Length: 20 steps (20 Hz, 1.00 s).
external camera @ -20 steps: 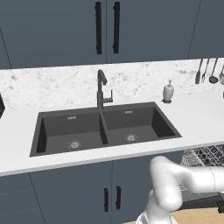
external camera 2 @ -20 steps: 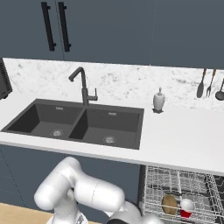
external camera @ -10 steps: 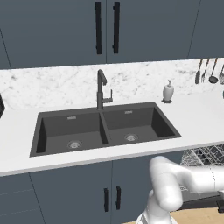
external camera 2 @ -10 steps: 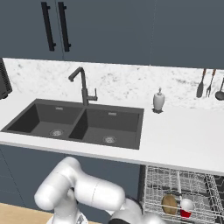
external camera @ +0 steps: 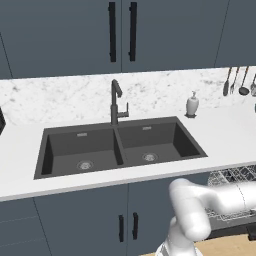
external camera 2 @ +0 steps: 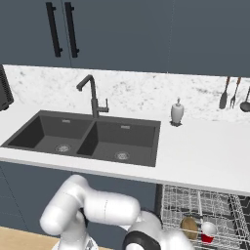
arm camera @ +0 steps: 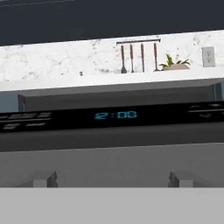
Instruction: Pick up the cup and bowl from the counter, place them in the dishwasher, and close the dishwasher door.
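Observation:
The dishwasher's silver wire rack [external camera 2: 205, 211] stands out under the counter [external camera 2: 205, 151] at the lower right. It holds a brown bowl [external camera 2: 189, 225] and a red-and-white cup [external camera 2: 208, 230] side by side. An edge of the rack [external camera: 232, 179] shows past my white arm in the left base view. In the hand view the dishwasher door [arm camera: 113, 162] is close in front, and its black strip [arm camera: 61, 120] shows a blue clock. My gripper [arm camera: 111, 181] is open, with its fingertips [arm camera: 43, 181] wide apart at the grey panel and nothing between them.
A black double sink [external camera: 120, 145] with a dark faucet [external camera: 116, 102] sits in the counter [external camera: 235, 135]. A white soap dispenser [external camera 2: 177, 112] stands to its right. Utensils [external camera 2: 232, 93] hang on the backsplash. Blue-grey cabinet doors [external camera: 100, 220] are below.

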{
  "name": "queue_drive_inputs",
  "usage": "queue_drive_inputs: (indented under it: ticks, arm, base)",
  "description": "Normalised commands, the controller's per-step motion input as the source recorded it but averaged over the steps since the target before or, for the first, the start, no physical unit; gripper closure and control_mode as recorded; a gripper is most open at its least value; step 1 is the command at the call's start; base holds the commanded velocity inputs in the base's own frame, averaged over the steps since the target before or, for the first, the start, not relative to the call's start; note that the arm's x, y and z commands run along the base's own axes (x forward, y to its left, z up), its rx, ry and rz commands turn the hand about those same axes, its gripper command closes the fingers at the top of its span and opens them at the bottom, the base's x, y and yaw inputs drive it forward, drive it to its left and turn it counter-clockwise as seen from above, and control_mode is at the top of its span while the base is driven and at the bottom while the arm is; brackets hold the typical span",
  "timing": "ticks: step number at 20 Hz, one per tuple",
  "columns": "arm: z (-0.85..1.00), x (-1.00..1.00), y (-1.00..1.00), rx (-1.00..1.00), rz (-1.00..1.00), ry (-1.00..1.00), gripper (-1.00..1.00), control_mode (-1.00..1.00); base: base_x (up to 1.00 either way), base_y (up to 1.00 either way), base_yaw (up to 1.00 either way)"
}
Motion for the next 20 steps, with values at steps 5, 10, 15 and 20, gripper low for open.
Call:
queue_drive_inputs:
  ticks: [5,10,15,20]
  arm:
    - [0.04,0.99,0.23,0.01,-0.15,-0.17,-1.00,-1.00]
    - [0.10,1.00,0.19,0.04,-0.10,-0.23,-1.00,-1.00]
    - [0.12,1.00,0.18,0.07,-0.08,-0.24,-1.00,-1.00]
    - [0.25,1.00,0.14,0.08,-0.02,-0.19,-1.00,-1.00]
  base:
    - [0.00,0.00,0.00]
    - [0.00,0.00,0.00]
    - [0.00,0.00,0.00]
    - [0.00,0.00,0.00]
